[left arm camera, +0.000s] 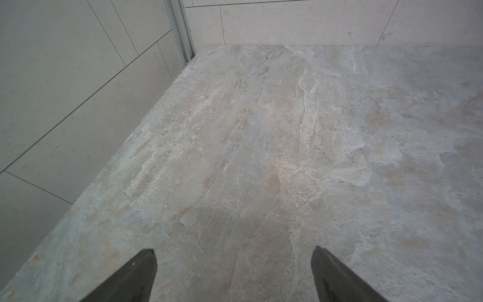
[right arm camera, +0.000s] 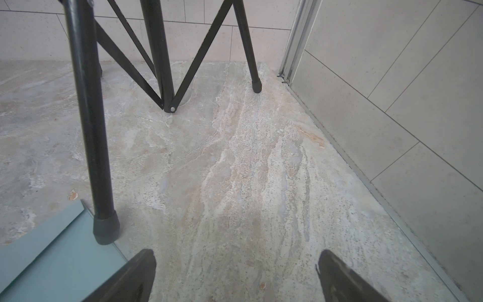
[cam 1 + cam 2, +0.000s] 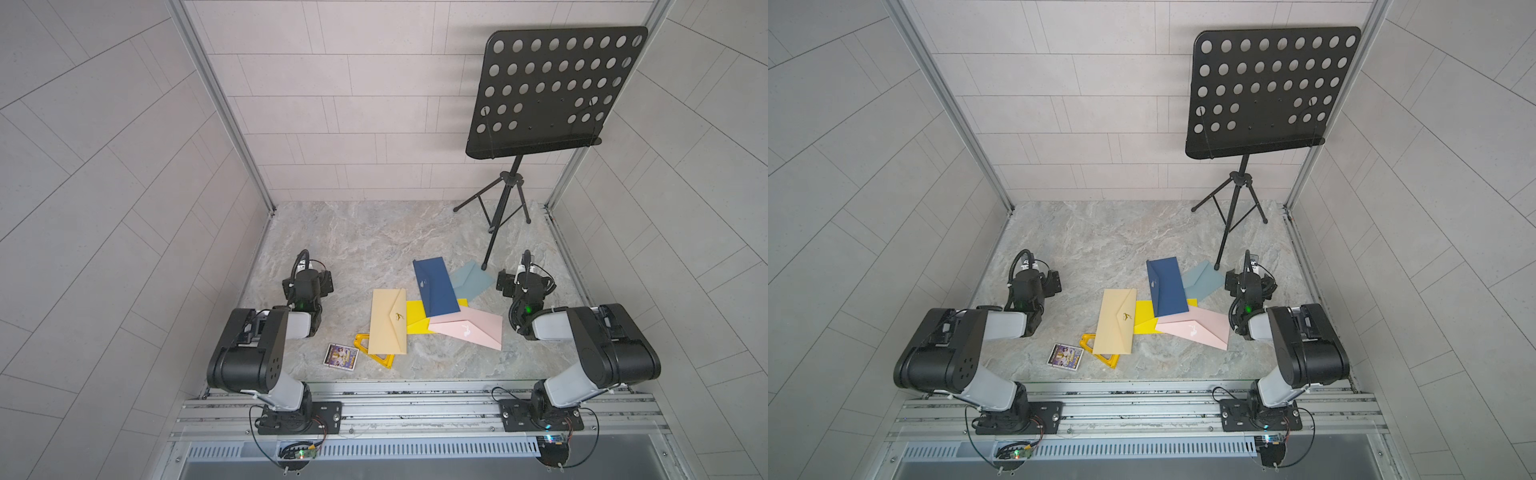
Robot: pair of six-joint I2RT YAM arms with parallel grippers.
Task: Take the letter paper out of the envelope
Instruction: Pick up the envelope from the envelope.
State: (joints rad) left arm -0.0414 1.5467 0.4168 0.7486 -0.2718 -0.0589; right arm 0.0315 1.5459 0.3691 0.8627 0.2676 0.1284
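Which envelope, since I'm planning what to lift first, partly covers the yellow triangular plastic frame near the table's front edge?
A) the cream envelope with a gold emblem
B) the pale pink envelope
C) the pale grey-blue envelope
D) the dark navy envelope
A: in both top views the cream envelope with a gold emblem lies over the yellow triangular plastic frame, hiding part of it.

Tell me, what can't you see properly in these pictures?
- Letter paper: shows in no view, presumably inside an envelope.
- Yellow envelope: both top views, mostly under the cream envelope, navy envelope and pink envelope.
- Yellow triangle: in both top views, partly under the cream envelope.
- Picture card: top views, print too small to read.
- Grey-blue envelope: right wrist view, cut off by the edge.
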